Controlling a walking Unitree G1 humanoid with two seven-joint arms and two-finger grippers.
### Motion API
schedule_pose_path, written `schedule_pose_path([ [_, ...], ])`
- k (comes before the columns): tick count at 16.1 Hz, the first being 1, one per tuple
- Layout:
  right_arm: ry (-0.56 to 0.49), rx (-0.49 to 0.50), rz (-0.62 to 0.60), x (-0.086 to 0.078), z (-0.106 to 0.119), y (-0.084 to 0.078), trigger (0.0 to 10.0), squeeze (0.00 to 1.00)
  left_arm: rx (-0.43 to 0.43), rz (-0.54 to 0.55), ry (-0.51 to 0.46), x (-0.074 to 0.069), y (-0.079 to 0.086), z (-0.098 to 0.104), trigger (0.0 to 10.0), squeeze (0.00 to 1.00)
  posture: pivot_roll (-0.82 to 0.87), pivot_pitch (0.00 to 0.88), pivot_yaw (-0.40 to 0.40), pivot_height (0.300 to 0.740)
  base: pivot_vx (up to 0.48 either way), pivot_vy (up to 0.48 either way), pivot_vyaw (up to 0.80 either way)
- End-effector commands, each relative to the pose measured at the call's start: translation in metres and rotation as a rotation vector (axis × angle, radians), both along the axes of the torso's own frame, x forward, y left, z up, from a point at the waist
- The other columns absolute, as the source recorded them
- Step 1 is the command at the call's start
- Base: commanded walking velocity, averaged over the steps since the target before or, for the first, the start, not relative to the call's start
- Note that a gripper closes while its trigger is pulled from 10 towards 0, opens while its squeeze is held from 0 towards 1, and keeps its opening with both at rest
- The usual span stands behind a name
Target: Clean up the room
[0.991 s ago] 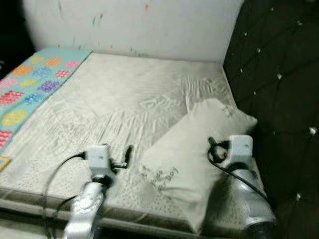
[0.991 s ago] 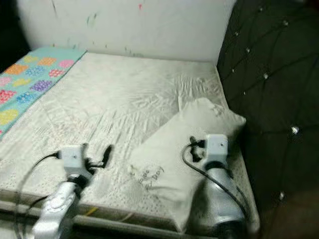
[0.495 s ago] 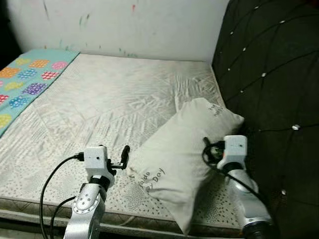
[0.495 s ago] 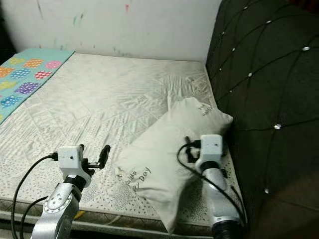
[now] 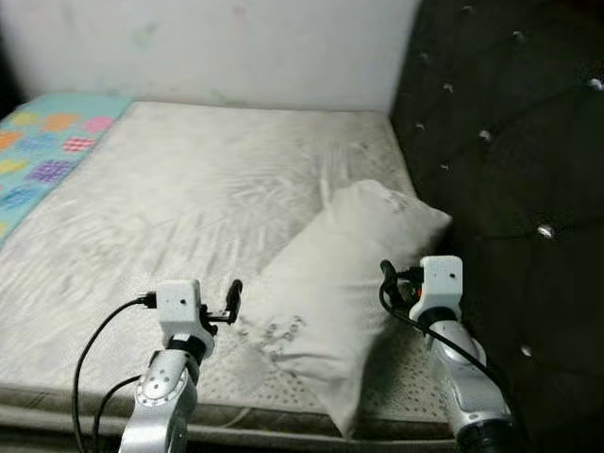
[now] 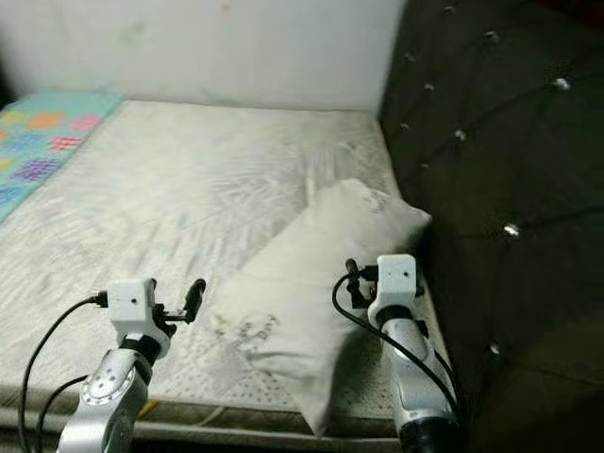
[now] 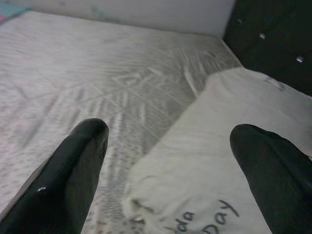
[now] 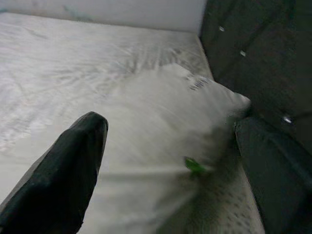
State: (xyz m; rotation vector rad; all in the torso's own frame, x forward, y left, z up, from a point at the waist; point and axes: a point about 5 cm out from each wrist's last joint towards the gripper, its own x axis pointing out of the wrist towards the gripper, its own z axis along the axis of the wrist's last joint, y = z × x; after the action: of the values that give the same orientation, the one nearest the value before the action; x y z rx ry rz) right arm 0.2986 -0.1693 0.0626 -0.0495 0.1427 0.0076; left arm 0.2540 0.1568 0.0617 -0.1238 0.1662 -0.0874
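Change since earlier frames: camera has swung right, so the patterned blanket (image 5: 42,151) sits further toward the left edge; pillow sits slightly further left relative to both arms.

Pillow (image 5: 335,283): white, lying diagonally on the bed (image 5: 189,198), far end beside the dark tufted headboard (image 5: 510,160), near end at the mattress edge.

Left gripper (image 7: 168,168): jaws wide, in the air beside the pillow's left corner, not touching. Its wrist view shows handwriting on the pillow.

Right gripper (image 8: 173,168): jaws wide, one finger (image 8: 68,165) over the pillow, the other beside the headboard. Its wrist view shows a small green spot (image 8: 195,165) at the pillow's edge.
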Motion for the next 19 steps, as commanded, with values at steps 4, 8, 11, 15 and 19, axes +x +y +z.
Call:
schedule_pose_path([
  [4, 0.004, 0.015, -0.013, 0.0016, 0.0015, -0.0016, 10.0, 0.00, 0.010, -0.010, 0.015, 0.0001, -0.0013, -0.0018, 10.0, 0.00, -0.08, 0.000, -0.024, 0.740, 0.000, 0.000, -0.40],
  [8, 0.002, 0.004, -0.021, 0.0016, 0.0012, -0.0045, 10.0, 0.00, 0.011, -0.014, 0.020, -0.0007, -0.0016, -0.0025, 10.0, 0.00, -0.08, 0.000, -0.022, 0.740, 0.000, 0.000, -0.80],
  [11, 0.001, 0.003, -0.024, 0.0016, 0.0005, -0.0049, 10.0, 0.00, 0.009, -0.009, 0.021, -0.0016, -0.0011, -0.0030, 10.0, 0.00, -0.08, 0.000, -0.021, 0.740, 0.000, 0.000, -0.80],
  [15, -0.008, 0.010, -0.022, 0.0046, 0.0020, -0.0024, 10.0, 0.00, -0.036, 0.008, 0.012, -0.0017, -0.0017, -0.0012, 10.0, 0.00, -0.07, 0.000, -0.022, 0.740, 0.000, 0.000, -0.20],
  [19, -0.011, 0.009, -0.023, 0.0055, 0.0025, -0.0028, 10.0, 0.00, -0.036, 0.001, 0.015, -0.0009, -0.0023, -0.0012, 10.0, 0.00, -0.07, 0.000, -0.022, 0.740, 0.000, 0.000, 0.00],
])
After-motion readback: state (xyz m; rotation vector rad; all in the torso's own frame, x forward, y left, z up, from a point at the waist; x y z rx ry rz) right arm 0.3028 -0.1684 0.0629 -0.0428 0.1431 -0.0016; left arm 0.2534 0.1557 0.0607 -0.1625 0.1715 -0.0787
